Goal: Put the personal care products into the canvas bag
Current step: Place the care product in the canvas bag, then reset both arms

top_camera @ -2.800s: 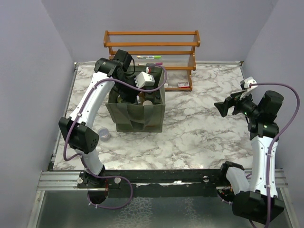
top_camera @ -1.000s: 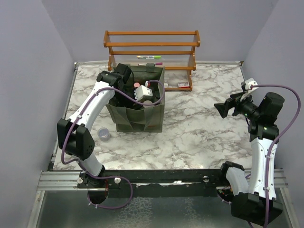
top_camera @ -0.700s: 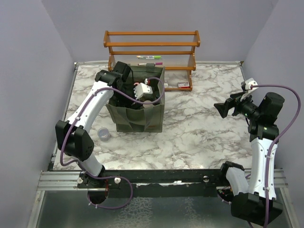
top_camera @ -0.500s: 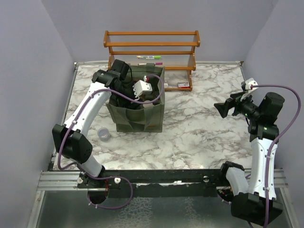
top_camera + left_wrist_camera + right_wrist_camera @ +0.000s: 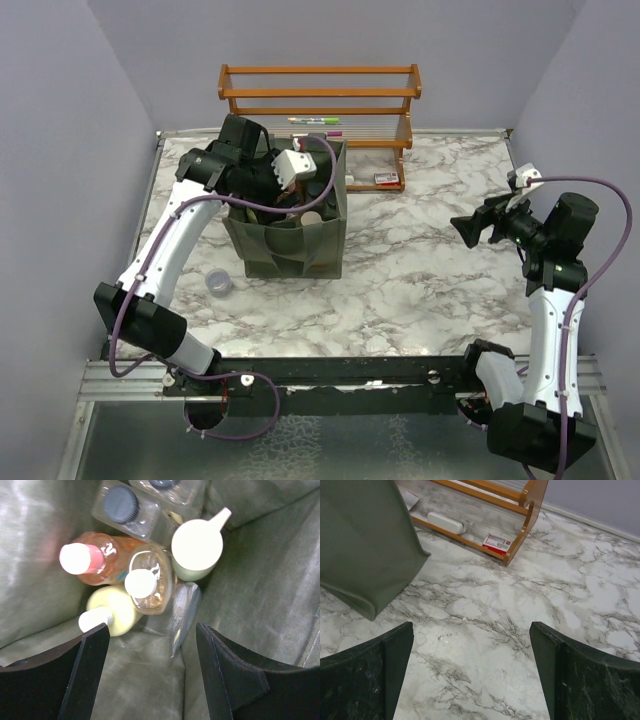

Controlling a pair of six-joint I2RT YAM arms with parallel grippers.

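Observation:
The olive canvas bag [image 5: 300,245] stands on the marble table left of centre. In the left wrist view I look down into it. Inside it lie an orange bottle with a pink cap [image 5: 102,562], a pale yellow bottle [image 5: 114,611], an amber pump bottle [image 5: 150,582], a green pump bottle [image 5: 196,547], a clear bottle with a black cap [image 5: 125,507] and a grey pouch [image 5: 184,612]. My left gripper [image 5: 152,675] hangs open above them, over the bag's mouth, holding nothing. My right gripper [image 5: 470,675] is open above bare marble, right of the bag [image 5: 365,540].
A wooden slatted rack [image 5: 320,95] stands behind the bag with marker pens [image 5: 315,121] on its shelf. A small red box [image 5: 495,543] and a white item [image 5: 445,522] lie at its foot. A lavender cup [image 5: 218,283] sits left of the bag.
My left gripper has risen a little over the bag's mouth, its jaws widening. The bottles stay inside. The right arm has not moved.

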